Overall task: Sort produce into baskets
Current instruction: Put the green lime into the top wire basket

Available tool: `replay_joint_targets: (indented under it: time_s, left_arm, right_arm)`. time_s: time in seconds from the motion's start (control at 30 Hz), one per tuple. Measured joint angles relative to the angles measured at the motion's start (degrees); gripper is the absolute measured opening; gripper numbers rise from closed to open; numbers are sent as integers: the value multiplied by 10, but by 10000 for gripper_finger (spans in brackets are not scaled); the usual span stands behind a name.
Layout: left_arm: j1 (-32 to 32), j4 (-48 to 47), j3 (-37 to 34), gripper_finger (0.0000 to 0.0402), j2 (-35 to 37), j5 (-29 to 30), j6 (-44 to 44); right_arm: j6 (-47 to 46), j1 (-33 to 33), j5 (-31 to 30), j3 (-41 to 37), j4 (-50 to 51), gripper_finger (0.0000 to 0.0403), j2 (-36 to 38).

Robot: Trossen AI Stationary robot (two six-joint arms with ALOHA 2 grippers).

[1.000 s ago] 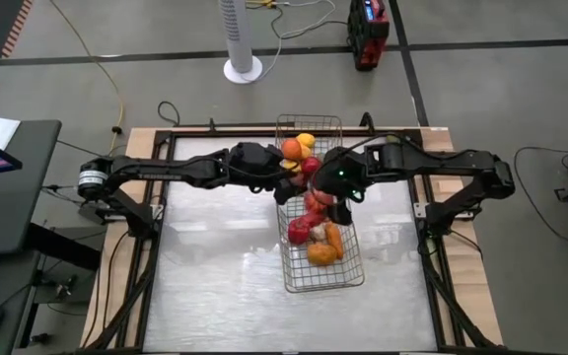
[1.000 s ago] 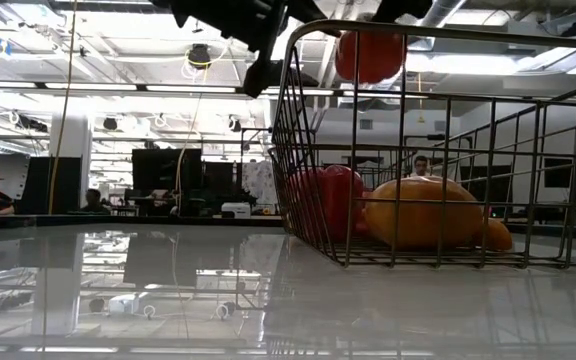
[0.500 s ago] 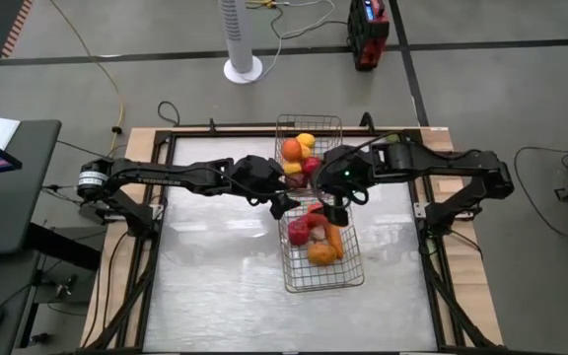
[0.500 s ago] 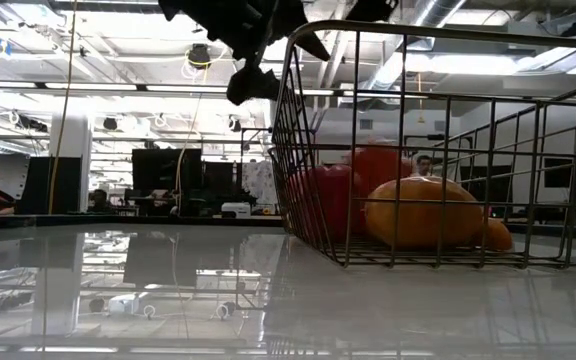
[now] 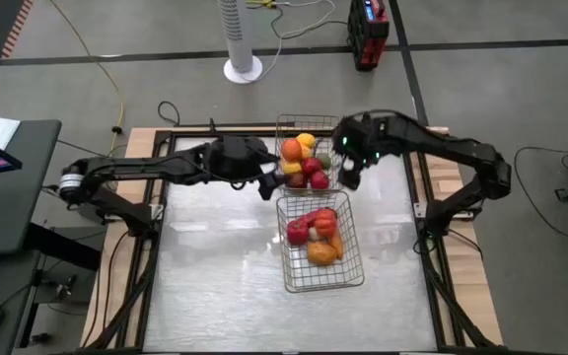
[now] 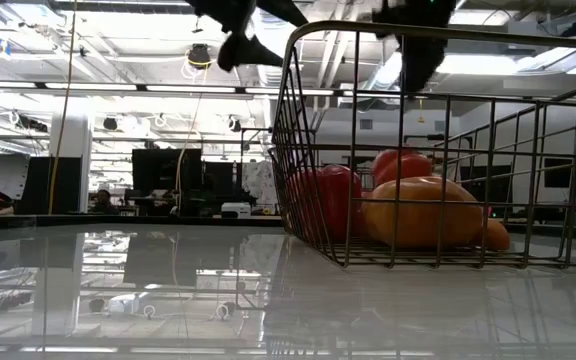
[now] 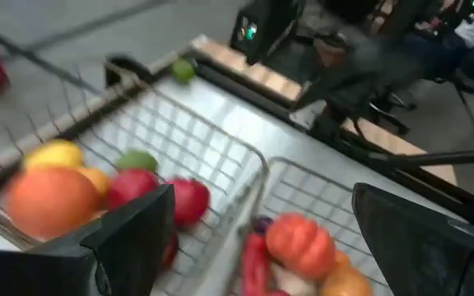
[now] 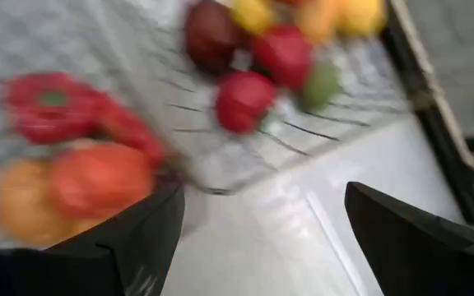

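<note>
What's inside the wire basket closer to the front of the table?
The near basket holds a red pepper, a tomato and orange pieces. Whatever lies under that pile is covered.

Open-plan lab: exposed ceiling ducts (image 6: pixel 118 40), monitors (image 6: pixel 163 170), floor cables (image 5: pixel 97 69).

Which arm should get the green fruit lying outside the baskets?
Right, probably: the green fruit lies past the far basket on the side of the right gripper; the left gripper is across it.
</note>
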State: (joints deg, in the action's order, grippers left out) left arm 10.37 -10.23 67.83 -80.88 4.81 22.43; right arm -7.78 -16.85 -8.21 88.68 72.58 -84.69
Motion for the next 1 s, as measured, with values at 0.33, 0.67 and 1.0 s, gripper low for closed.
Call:
replay_joint_targets:
  time_s: [0.33,0.67,1.0]
  left_arm:
    - [29,-74,0,357,52,38,-48]
    - [45,-111,0,357,79,64,-69]
    - [104,-126,0,357,83,17,-78]
  right_arm:
    - [32,-272,-5,-141,-89,356,0]
    - [-6,-466,-6,-206,-236,345,-43]
    - [-62,-468,-13,-174,-239,342,-170]
